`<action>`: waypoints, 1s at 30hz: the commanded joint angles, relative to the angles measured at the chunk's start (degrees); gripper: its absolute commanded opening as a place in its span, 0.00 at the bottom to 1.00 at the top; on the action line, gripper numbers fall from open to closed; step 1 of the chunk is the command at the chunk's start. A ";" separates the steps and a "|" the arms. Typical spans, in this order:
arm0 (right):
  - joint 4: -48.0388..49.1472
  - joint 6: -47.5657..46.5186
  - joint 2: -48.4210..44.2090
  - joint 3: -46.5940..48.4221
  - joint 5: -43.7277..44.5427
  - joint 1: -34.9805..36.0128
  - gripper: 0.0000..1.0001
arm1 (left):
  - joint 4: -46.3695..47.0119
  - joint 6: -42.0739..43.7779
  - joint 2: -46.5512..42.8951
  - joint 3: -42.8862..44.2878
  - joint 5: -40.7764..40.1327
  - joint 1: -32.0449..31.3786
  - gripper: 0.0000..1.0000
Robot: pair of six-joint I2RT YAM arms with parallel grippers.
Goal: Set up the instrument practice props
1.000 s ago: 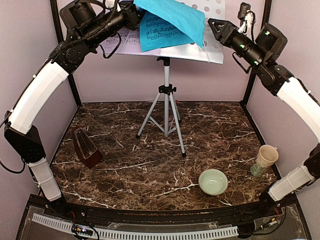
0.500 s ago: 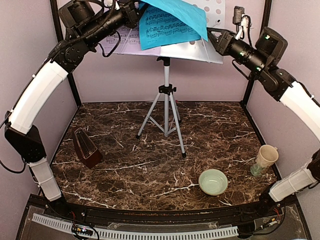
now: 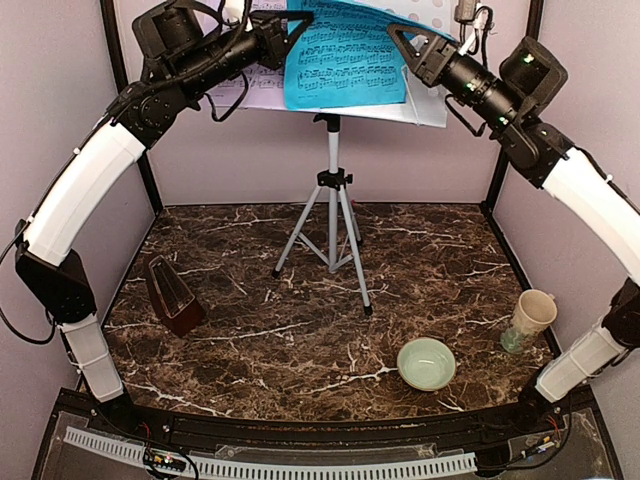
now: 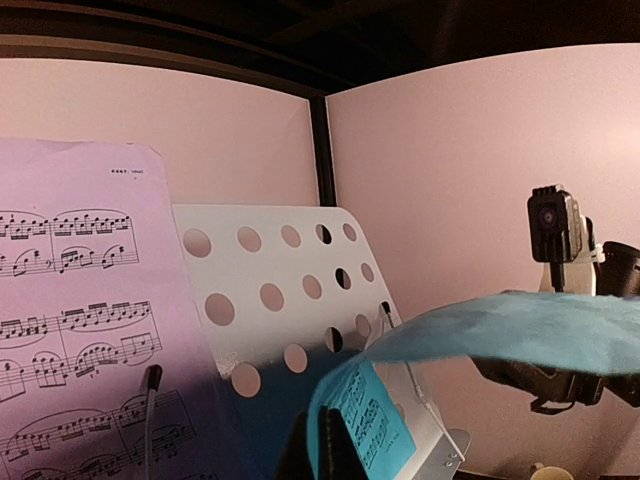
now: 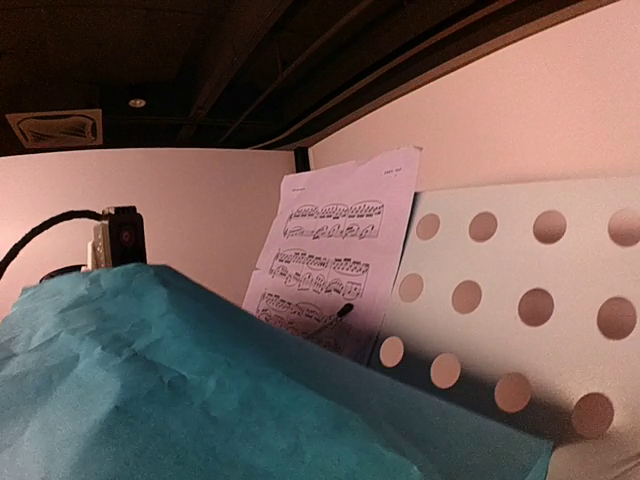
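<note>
Left wrist shows left pincer [image 4: 318, 447] pinching cyan page [image 4: 520, 332], metronome [image 3: 172, 295] only overhead

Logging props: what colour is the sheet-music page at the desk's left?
Lavender page with black printed notes; clearest in the left wrist view.

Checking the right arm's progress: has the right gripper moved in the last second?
Yes. The right gripper has swung left across the desk, reaching the right edge of the cyan page.
</note>
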 commanded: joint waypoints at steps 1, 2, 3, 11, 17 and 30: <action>5.88 -1.44 2.96 7.45 5.96 0.09 0.26 | -1.70 2.41 -0.78 1.11 -0.26 0.45 0.00; 5.14 -2.04 4.23 9.33 7.34 -0.12 0.29 | -1.97 2.68 -0.78 1.13 -0.62 0.45 0.00; 4.43 -2.39 5.66 11.47 8.50 -0.36 0.33 | -2.14 2.95 -0.89 1.11 -0.88 0.45 0.00; 0.41 -2.95 15.75 25.18 13.15 -3.17 0.51 | -2.92 4.05 -0.99 1.10 -1.47 0.45 0.00; -3.29 -3.93 20.09 31.23 14.17 -3.78 0.55 | -2.25 4.18 -0.04 2.43 -4.10 0.45 0.00; -1.47 -3.25 13.62 23.40 15.30 -3.84 0.70 | -4.51 4.33 4.18 8.00 -6.24 0.52 0.00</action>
